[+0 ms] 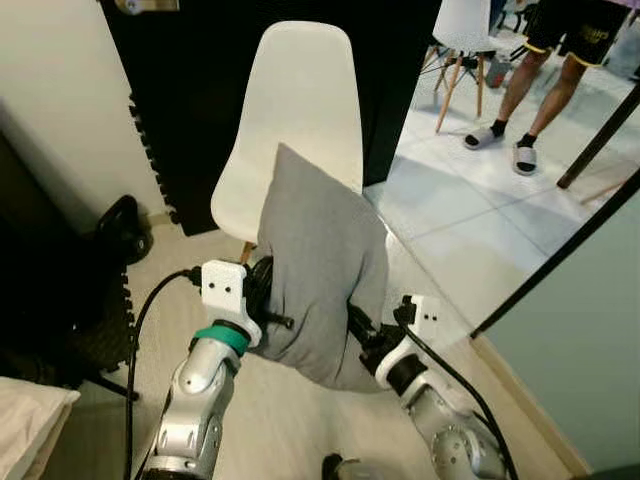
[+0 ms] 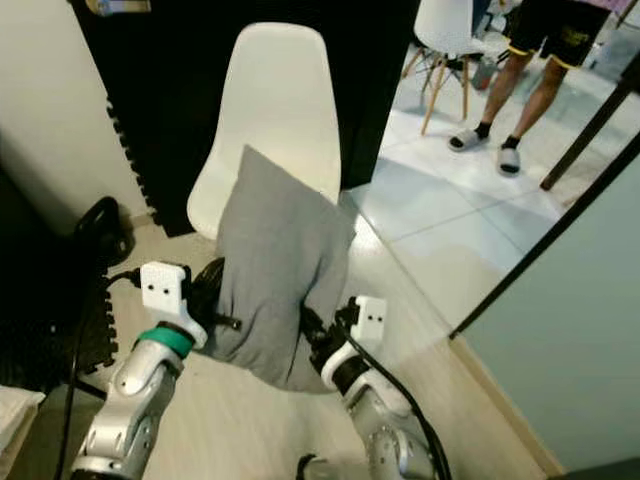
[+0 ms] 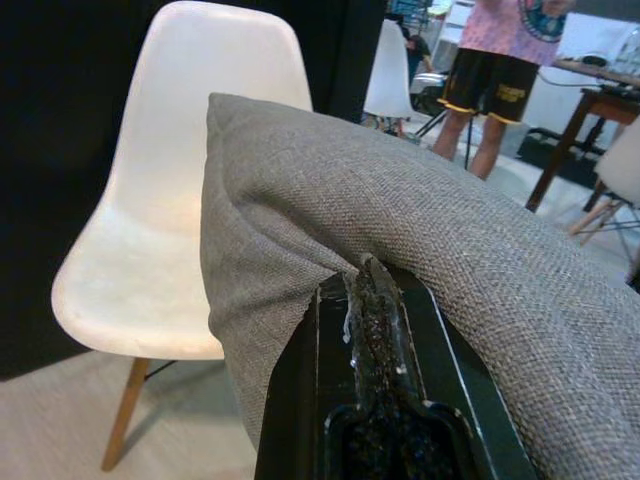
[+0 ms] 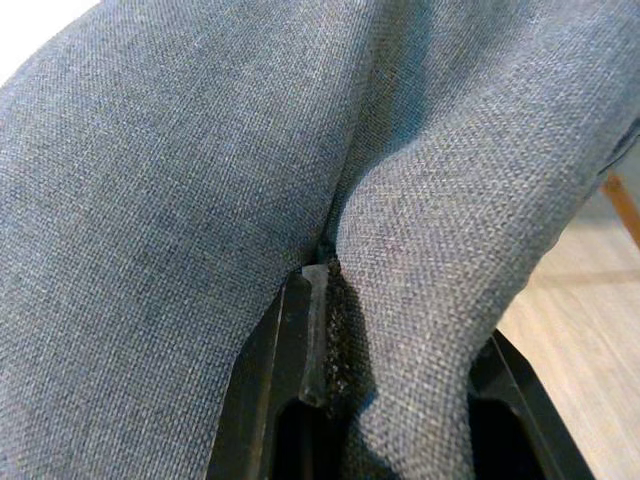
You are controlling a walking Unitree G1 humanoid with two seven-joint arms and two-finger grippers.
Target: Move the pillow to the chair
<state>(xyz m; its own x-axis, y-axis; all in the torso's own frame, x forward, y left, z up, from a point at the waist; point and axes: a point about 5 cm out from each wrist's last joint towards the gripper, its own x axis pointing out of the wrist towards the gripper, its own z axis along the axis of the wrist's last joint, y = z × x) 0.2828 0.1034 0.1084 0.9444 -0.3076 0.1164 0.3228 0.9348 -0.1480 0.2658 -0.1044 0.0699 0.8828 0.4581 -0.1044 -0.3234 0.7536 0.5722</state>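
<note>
Two grippers, one load. The grey pillow (image 1: 322, 270) hangs upright in the air between them, just near of the white chair (image 1: 290, 110), its top corner overlapping the lower part of the chair's backrest in the head views.

Left gripper (image 1: 272, 318): at the pillow's left edge, fingers (image 3: 372, 330) pressed together with a fold of the grey cloth pinched between them, as the left wrist view shows.

Right gripper (image 1: 362, 335): at the pillow's lower right edge, clamped likewise on a bunched fold (image 4: 330, 265).

Reason for the hold, as judged: the pillow is soft and sags, so a pinch at each side keeps it spread and off the floor (image 1: 290, 420) while it is carried.

Chair: seat bare, wooden legs, standing against a dark door, directly beyond the pillow. Pillow not yet on it.

Background: a person's legs (image 1: 530, 90) in sandals on tiled flooring, far right, well apart; a second white chair (image 1: 462, 30) near them.
</note>
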